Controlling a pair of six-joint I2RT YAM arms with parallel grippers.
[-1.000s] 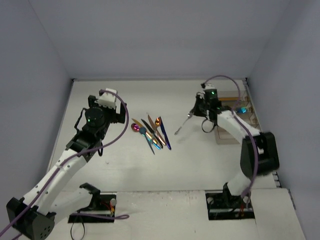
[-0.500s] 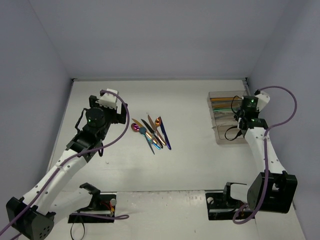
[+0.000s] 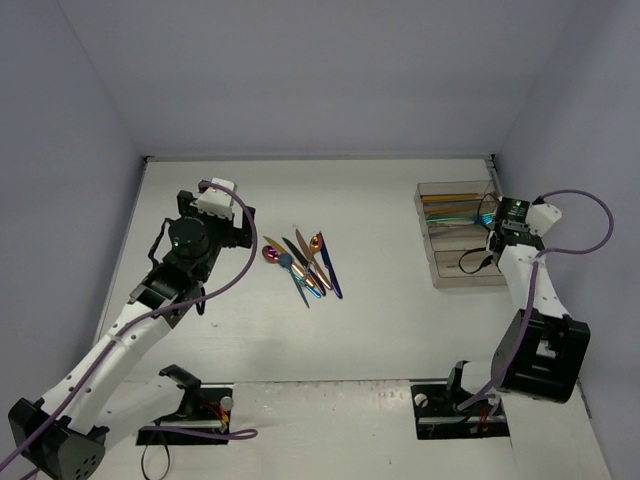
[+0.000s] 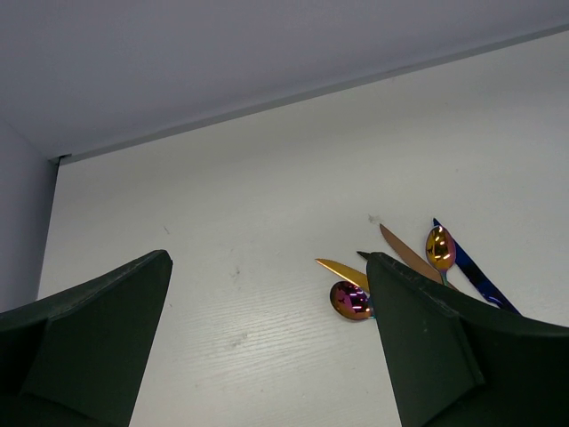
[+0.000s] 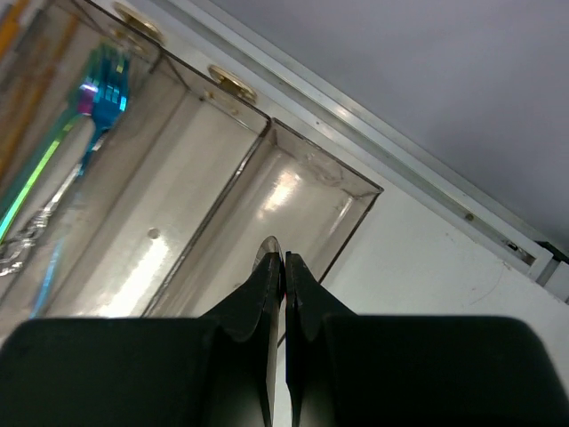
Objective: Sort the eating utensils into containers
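Right wrist: right gripper (image 5: pixel 283 260), pinched shut, over the end tray (image 5: pixel 302 196) near the wall (image 5: pixel 427 80). Left gripper (image 4: pixel 267 258) gapes above white table (image 4: pixel 267 160).

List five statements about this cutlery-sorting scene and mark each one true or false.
1. A pile of loose cutlery lies on the table, outside the trays. True.
2. The left end effector is shut. False: it stands wide open.
3. A blue fork lies in one tray. True.
4. The right end effector is open above the pile. False: it is shut, at the trays.
5. Every tray holds cutlery. False: the compartment just beyond the right end effector shows none.
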